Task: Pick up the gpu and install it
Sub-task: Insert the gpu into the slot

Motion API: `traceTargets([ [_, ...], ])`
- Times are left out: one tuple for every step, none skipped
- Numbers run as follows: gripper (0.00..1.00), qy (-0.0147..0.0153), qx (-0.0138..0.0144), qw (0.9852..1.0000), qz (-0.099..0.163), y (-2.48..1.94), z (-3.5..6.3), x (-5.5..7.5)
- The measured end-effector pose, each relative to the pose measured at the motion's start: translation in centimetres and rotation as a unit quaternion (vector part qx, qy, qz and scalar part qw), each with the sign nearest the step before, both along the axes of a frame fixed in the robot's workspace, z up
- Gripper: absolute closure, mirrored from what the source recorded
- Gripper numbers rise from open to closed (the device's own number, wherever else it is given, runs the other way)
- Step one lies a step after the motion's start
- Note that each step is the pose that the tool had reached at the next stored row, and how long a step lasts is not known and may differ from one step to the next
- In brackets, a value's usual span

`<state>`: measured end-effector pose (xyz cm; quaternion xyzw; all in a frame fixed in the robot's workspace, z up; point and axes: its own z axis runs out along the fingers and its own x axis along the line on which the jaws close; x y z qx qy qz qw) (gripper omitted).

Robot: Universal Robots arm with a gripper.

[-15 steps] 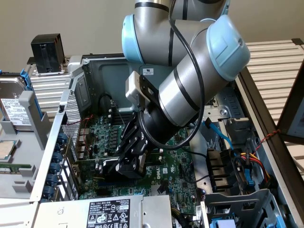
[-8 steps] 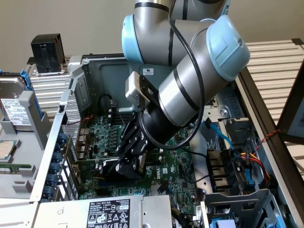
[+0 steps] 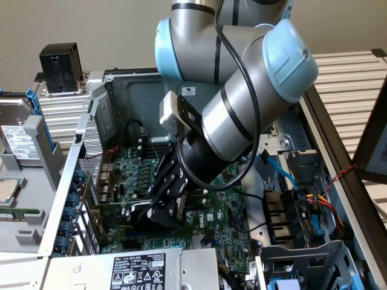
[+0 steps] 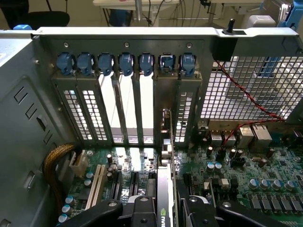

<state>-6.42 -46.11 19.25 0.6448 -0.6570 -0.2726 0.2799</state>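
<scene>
Deep inside the open computer case, my gripper (image 3: 164, 202) is shut on the gpu (image 3: 144, 214), a black boxy card held low over the green motherboard (image 3: 221, 205). In the wrist view the gpu (image 4: 164, 189) stands on edge between my two black fingers (image 4: 142, 208), with my gripper (image 4: 165, 215) closed on both its sides. Its metal bracket (image 4: 165, 127) reaches up against the rear slot panel (image 4: 125, 101), beside the open slots. I cannot tell whether its lower edge sits in a motherboard slot.
Blue retaining clips (image 4: 125, 64) line the top of the rear panel. A power supply (image 3: 139, 272) lies at the front, with a drive cage (image 3: 302, 257) and coloured cables (image 3: 314, 205) toward the exterior view's right. A red wire (image 4: 236, 90) crosses the mesh and a braided cable (image 4: 54, 161) curls beside the white slot.
</scene>
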Motion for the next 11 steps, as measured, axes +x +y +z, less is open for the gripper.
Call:
traceTargets([
  [0.73, 0.0, 0.0, 1.0, 0.0, 0.0, 0.0, 0.0],
  [0.73, 0.0, 0.0, 1.0, 0.0, -0.01, 0.01, -0.04],
  [0.7, -0.0002, 0.0007, 1.0, -0.001, 0.01, -0.02, -0.09],
  [0.7, -0.0001, 0.0004, 1.0, -0.001, 0.01, 0.02, -0.09],
  [0.7, 0.0, 0.0001, 1.0, -0.001, 0.01, 0.07, -0.08],
  [0.63, -0.0001, 0.0002, 1.0, -0.001, 0.01, 0.1, -0.06],
  [0.63, 0.0, 0.0001, 1.0, -0.001, 0.01, 0.15, -0.06],
  [0.63, 0.0, 0.0, 1.0, -0.001, 0.01, 0.24, -0.07],
  [0.63, 0.0, 0.0, 1.0, -0.001, 0.0, 0.38, -0.07],
  [0.63, 0.0, 0.0, 1.0, -0.001, 0.01, 0.54, -0.07],
  [0.63, -0.0001, 0.0001, 1.0, -0.001, 0.01, 0.77, -0.07],
])
